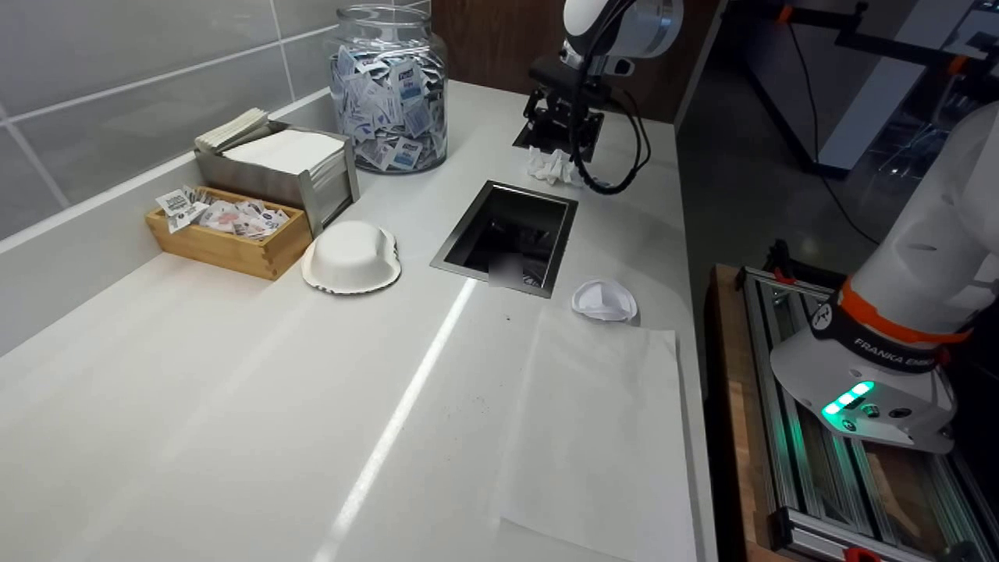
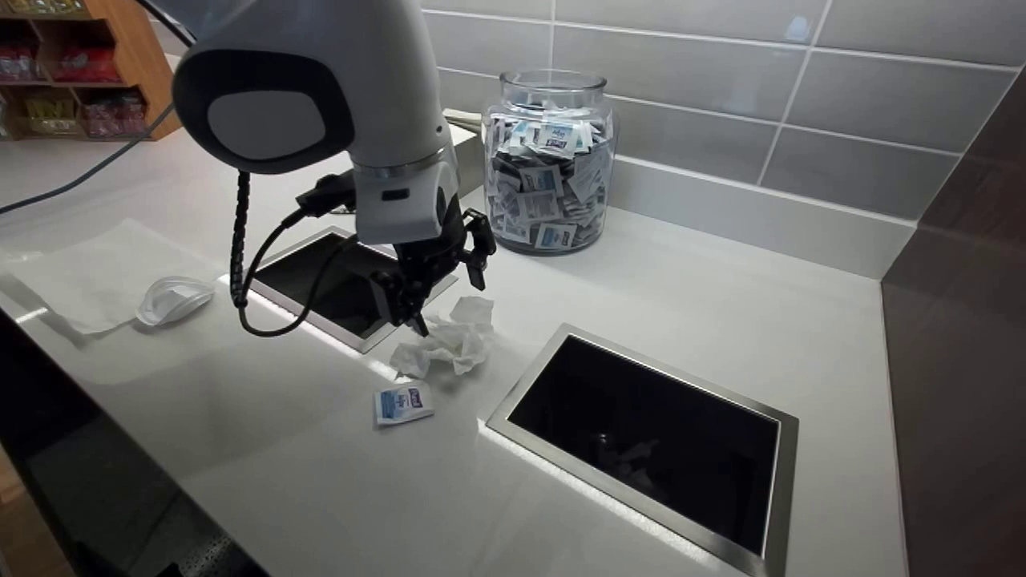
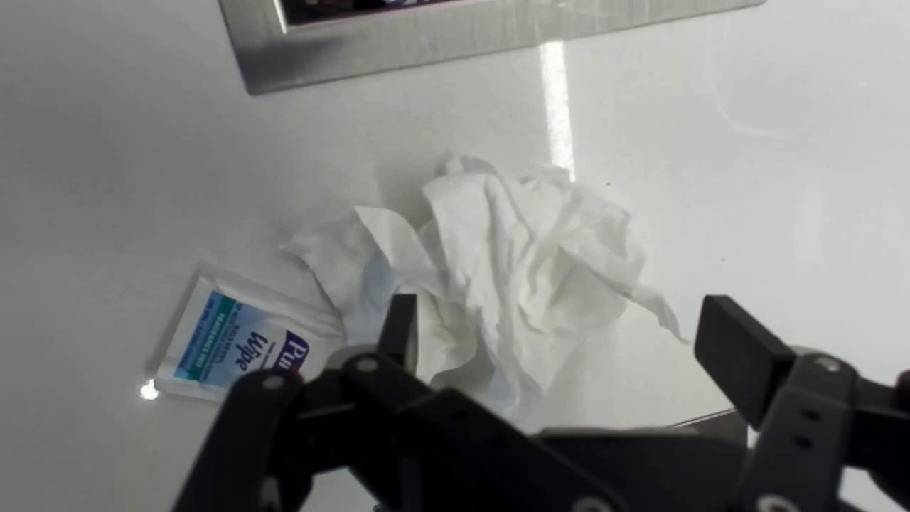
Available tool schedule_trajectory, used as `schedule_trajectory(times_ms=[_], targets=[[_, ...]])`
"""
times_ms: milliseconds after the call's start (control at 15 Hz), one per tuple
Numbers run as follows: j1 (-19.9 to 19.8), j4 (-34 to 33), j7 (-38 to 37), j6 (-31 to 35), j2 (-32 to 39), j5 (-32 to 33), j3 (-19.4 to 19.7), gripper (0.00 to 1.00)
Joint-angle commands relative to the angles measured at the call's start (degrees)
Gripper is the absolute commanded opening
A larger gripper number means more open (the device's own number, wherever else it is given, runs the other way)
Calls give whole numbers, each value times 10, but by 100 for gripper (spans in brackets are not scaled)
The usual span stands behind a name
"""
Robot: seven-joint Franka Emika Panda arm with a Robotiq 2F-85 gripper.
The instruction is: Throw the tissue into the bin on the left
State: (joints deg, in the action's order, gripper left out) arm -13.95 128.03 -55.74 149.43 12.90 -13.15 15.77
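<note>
Jaws apart, the gripper hangs over the tissue, toward the far edge of the counter in an exterior view, apparently pre-grasp: it should lower and pinch.

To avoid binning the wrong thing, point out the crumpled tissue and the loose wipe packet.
Crumpled tissue [image 3: 490, 267]: wrist view, on its bunched middle.
Loose wipe packet [image 3: 245, 338]: wrist view, on its printed front.

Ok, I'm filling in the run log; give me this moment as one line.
pincer: open above tissue; tissue: crumpled on counter, not gripped; wipe packet: beside tissue; disposal: not yet done
</note>
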Motion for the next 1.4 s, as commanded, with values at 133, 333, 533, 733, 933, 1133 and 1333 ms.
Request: schedule_trajectory(times_ms=[133, 333, 533, 733, 933, 1133, 1333], targets=[[2, -37, -1, -43, 52, -2, 5, 100], [2, -46, -2, -60, 70, -2, 7, 83], [2, -54, -4, -67, 82, -4, 8, 64], [5, -56, -6, -66, 81, -2, 11, 40], [9, -51, -8, -58, 73, 4, 12, 17], [11, -44, -8, -54, 63, 5, 12, 0], [16, -39, -10, -50, 55, 9, 14, 2]])
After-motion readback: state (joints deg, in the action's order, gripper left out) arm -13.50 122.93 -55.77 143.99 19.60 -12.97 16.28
